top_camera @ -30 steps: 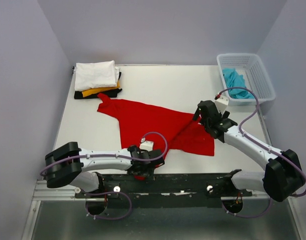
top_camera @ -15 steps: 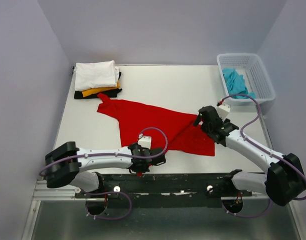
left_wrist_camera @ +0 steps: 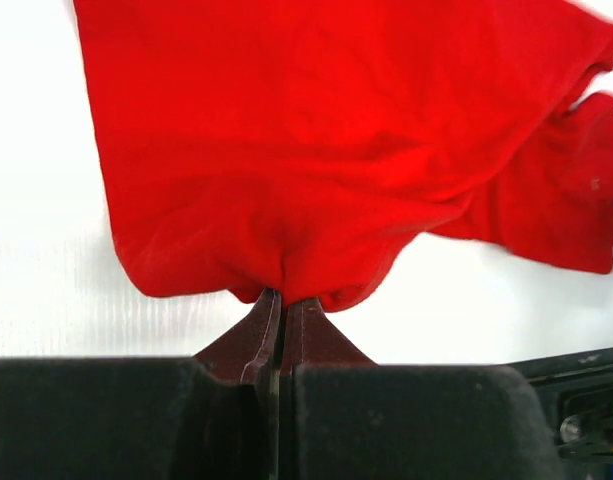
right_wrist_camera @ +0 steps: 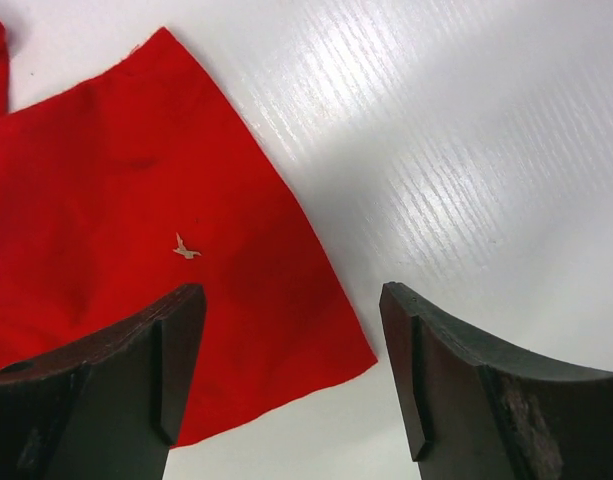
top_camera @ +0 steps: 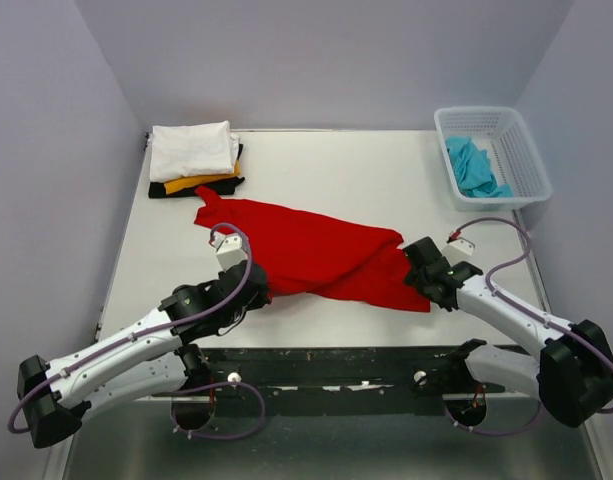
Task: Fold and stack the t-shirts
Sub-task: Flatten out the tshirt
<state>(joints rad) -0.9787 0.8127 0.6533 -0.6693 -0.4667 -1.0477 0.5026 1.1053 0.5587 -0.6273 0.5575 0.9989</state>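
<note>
The red t-shirt [top_camera: 316, 250] lies crumpled across the middle of the table. My left gripper [top_camera: 248, 290] is shut on a bunched fold of its near left edge; in the left wrist view the jaws [left_wrist_camera: 281, 300] pinch the red t-shirt [left_wrist_camera: 316, 130], which hangs spread beyond them. My right gripper [top_camera: 426, 285] is open over the shirt's near right corner. In the right wrist view that gripper [right_wrist_camera: 291, 300] straddles the corner of the red t-shirt [right_wrist_camera: 136, 200] without touching it. A turquoise t-shirt [top_camera: 471, 165] lies in the basket.
Folded white [top_camera: 191, 150], yellow-orange [top_camera: 196, 182] and black [top_camera: 201, 190] t-shirts are stacked at the far left corner. The white lattice basket [top_camera: 491, 112] stands at the far right. Grey walls enclose the table on three sides.
My left gripper shut on the shirt's near edge and drew it up and toward the far side of the table, bunching the cloth. My right gripper moved toward the near right corner and its jaws narrowed a little.
</note>
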